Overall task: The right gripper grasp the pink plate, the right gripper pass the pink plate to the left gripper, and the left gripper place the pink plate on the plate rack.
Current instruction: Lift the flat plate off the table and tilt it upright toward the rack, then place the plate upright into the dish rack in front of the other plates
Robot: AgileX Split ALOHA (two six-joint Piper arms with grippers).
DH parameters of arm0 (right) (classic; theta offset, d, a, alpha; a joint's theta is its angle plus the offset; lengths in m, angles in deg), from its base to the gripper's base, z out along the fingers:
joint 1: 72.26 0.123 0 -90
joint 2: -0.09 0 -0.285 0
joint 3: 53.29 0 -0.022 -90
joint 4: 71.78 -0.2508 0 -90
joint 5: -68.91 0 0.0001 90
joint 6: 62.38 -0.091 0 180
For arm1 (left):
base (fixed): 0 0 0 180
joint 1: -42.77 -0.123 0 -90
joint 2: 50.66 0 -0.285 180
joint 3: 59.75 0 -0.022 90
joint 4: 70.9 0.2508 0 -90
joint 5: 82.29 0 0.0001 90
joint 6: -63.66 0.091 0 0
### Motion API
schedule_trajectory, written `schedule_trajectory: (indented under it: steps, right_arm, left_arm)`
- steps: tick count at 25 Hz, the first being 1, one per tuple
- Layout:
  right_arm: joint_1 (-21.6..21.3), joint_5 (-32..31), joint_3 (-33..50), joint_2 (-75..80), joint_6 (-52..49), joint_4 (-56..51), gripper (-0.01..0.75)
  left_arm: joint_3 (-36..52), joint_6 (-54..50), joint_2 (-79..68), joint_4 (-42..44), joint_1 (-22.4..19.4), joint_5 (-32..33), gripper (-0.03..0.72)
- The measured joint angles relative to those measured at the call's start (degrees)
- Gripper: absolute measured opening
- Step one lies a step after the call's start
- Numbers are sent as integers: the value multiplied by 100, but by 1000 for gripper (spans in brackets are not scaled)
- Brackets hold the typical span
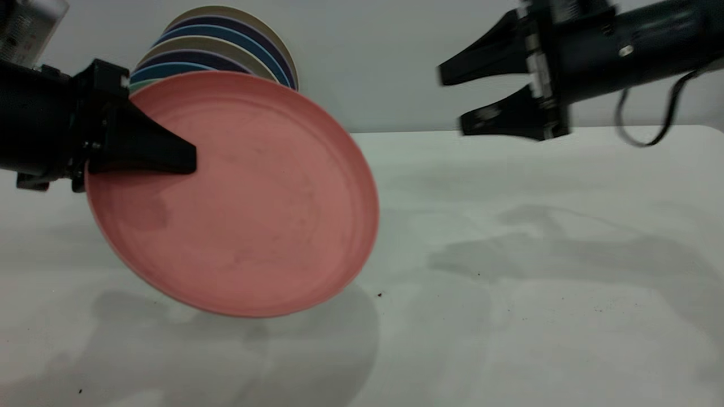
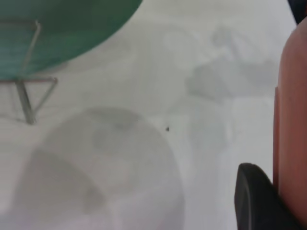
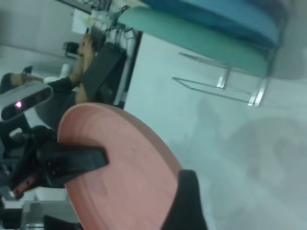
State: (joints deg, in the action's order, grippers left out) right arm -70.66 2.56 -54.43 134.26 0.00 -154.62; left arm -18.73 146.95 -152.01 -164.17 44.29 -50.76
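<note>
The pink plate (image 1: pixel 243 198) hangs tilted on edge above the table at the left. My left gripper (image 1: pixel 189 159) is shut on its upper left rim, one finger across the plate's face. In the left wrist view one black finger (image 2: pixel 254 201) lies against the plate (image 2: pixel 292 120). My right gripper (image 1: pixel 451 100) is open and empty at the upper right, well apart from the plate. Its wrist view shows one finger (image 3: pixel 187 201), the plate (image 3: pixel 129 177) and the left gripper (image 3: pixel 96 158) holding it. The wire plate rack (image 2: pixel 29 91) stands just behind the plate and also shows in the right wrist view (image 3: pixel 225 86).
Several plates (image 1: pixel 226 45) stand on edge in the rack at the back left, blue, cream and dark ones. A teal-green plate (image 2: pixel 57 33) is the nearest of them, with bare wire loops in front of it. The white table (image 1: pixel 509 271) spreads right.
</note>
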Motion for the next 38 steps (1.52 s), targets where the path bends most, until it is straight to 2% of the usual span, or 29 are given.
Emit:
schedule_trajectory:
  steps: [2, 5, 8, 11, 13, 14, 18, 23, 31, 35, 38]
  right_arm:
    - [-228, -11, 0, -109, -127, 363, 659]
    - [-578, -17, 0, -163, -493, 1202, 550]
    - [-820, 15, 0, -182, -1136, 2375, 378]
    - [-893, 228, 0, -181, -1671, 3414, 140]
    - [-899, 347, 0, -181, -1859, 3857, 46]
    - [-899, 390, 0, -181, -1893, 3971, 25]
    - [-899, 603, 0, -187, -1932, 4141, 11]
    - [-899, 819, 0, -187, -2006, 4215, 11]
    - [-899, 829, 0, -187, -2020, 4259, 11]
    - [-899, 829, 0, -187, -2027, 4272, 11]
    - [-899, 829, 0, -187, -2026, 4272, 11]
  left_arm:
    - [-242, -26, 0, 333, 0, 29, 122]
    - [-808, -262, 0, 1189, 0, 231, 122]
    - [-1451, -529, 0, 2328, 0, 488, 122]
    - [-2082, -638, 0, 3405, 0, 693, 122]
    - [-2461, -573, 0, 3903, 0, 794, 122]
    - [-2649, -426, 0, 4133, 0, 846, 122]
    - [-3240, 862, 0, 4898, 0, 1220, 122]
    - [-3513, 2523, 0, 5112, 0, 1432, 122]
    - [-3522, 2853, 0, 5493, 0, 1051, 122]
    - [-3558, 2925, -55, 5541, -21, 1087, 122]
    - [-3811, 2900, -277, 5556, -120, 1356, 122]
